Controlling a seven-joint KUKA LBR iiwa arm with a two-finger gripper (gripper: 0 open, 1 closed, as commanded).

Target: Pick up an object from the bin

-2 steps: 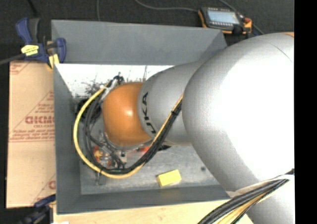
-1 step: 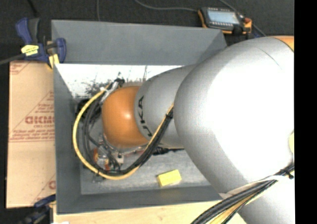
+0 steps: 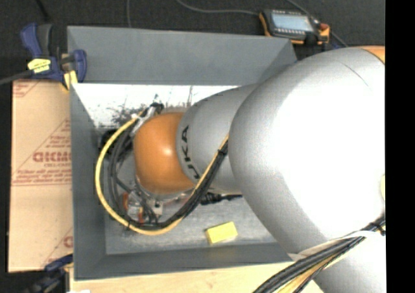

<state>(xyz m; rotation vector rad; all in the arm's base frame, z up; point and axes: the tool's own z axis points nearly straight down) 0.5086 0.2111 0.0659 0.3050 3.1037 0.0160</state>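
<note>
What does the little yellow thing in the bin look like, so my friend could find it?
Start at the grey metal bin and the silver arm reaching into it from the right. Look below the arm's orange cover, on the bin floor by the near wall: a small yellow block lies there alone. Unlike the yellow cable looping nearby, it is short, flat-sided and loose.

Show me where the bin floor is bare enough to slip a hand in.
Bare floor in the bin: a strip along the near wall, left of the yellow block, and a pale speckled patch at the back left, between the far wall and the yellow cable. Crowded: the middle, under the arm and its orange cover.
</note>
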